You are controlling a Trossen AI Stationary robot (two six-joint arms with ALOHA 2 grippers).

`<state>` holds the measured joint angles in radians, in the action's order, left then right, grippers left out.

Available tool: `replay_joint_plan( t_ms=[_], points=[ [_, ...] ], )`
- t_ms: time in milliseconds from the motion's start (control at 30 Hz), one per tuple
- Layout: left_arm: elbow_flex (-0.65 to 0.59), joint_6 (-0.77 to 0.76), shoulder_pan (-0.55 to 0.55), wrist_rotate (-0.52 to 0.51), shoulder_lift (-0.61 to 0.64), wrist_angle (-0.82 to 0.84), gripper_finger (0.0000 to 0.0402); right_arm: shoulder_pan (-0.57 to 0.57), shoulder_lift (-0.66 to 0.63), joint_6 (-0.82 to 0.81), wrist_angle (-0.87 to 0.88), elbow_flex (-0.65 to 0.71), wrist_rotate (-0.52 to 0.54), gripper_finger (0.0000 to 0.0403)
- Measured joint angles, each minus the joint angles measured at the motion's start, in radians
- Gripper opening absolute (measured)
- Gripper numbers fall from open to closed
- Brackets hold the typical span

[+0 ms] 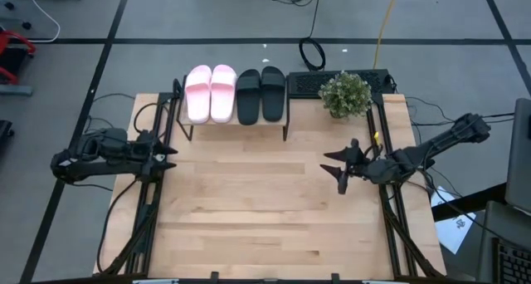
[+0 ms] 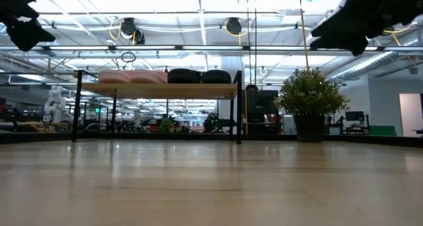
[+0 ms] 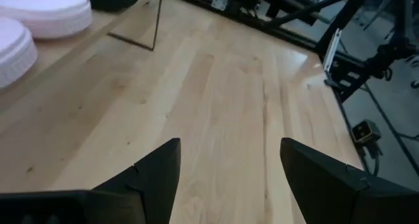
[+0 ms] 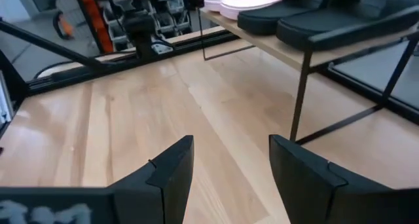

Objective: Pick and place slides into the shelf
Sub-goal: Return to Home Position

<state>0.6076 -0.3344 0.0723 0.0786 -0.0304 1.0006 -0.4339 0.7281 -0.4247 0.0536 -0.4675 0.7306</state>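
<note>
The light pink pair of slides (image 1: 210,93) and the black pair (image 1: 260,94) lie side by side, soles down, on the shelf's top board (image 1: 235,120), a low rack on thin black legs at the table's far edge. In the low view the pink slides (image 2: 132,76) and black slides (image 2: 199,76) sit on the board (image 2: 158,90). My left gripper (image 1: 170,152) hovers open at the table's left side, near the shelf's left end. My right gripper (image 1: 333,169) hovers open at the right side, fingers toward the table's middle. The right wrist view shows the black slides (image 4: 327,18).
A potted plant (image 1: 346,94) stands at the table's far right, beside the shelf. A black keyboard-like box (image 1: 336,80) lies behind it. The wide wooden tabletop (image 1: 265,209) stretches in front of the shelf between both arms.
</note>
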Motion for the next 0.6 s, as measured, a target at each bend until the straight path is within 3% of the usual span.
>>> replay_joint_plan(
  t_ms=[300,600],
  points=[
    [0.001,-0.009,0.000,-0.008,-0.003,-0.024,0.0257,0.001,-0.208,0.032,-0.147,0.177,0.001,0.0190],
    [0.026,0.043,0.000,-0.054,0.001,-0.183,0.0257,0.000,-0.520,0.188,-0.117,0.203,-0.029,0.0190]
  ],
)
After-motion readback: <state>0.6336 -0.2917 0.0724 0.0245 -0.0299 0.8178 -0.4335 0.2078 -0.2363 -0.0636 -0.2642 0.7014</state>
